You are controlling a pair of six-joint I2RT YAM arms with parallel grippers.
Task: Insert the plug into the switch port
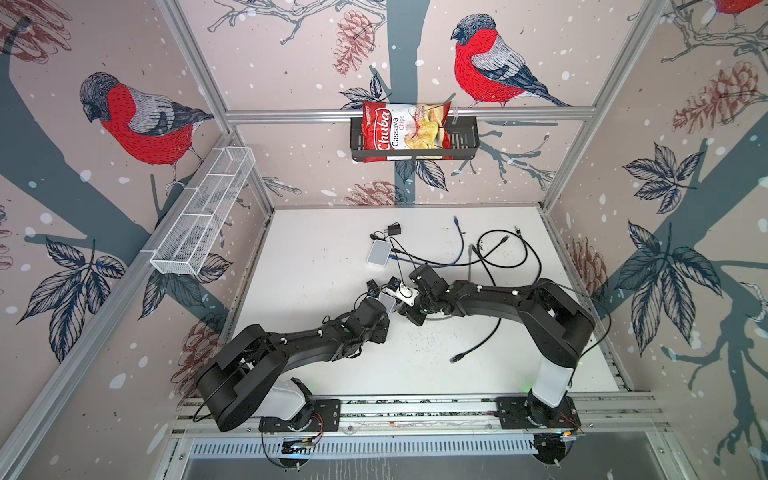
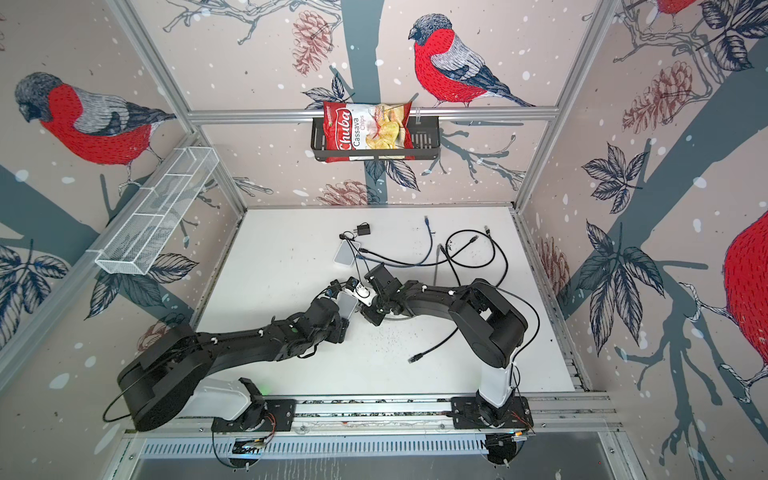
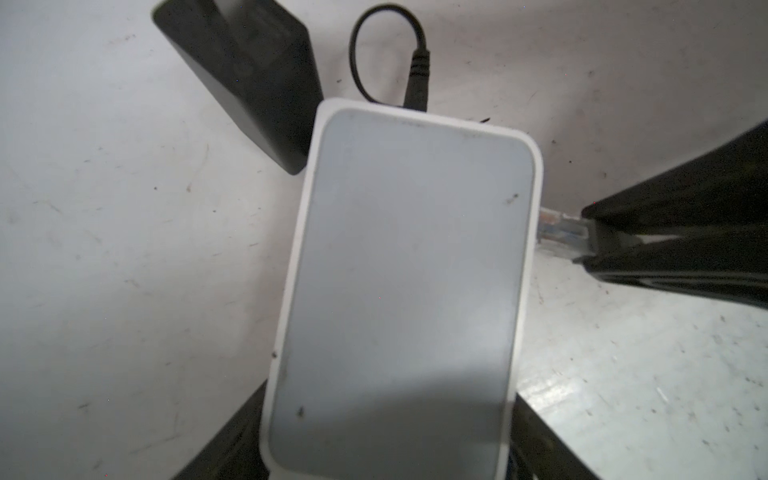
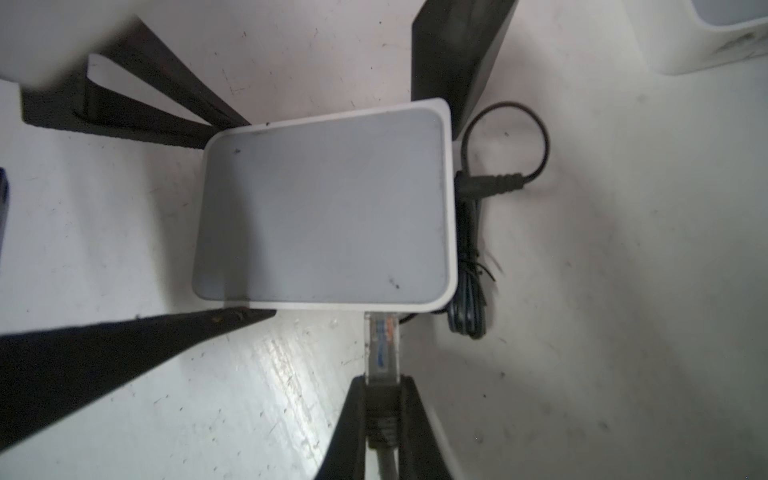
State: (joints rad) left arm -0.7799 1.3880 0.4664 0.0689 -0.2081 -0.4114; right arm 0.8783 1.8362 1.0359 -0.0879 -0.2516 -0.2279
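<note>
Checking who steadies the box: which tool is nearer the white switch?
Left. The left tool straddles the white switch, its fingers at both sides; the right tool stays just off its edge, gripping the plug.

The network switch (image 4: 324,208) has a pale grey top inside a white rim. The plug (image 4: 380,345) at its side is clear plastic with blue and orange wires showing through, on a black boot. A black power adapter (image 3: 249,79) sits beside it. The table (image 1: 316,266) is white, speckled dark. The chip bag (image 1: 405,131) is red and white; the wall basket (image 1: 461,139) is black.
</note>
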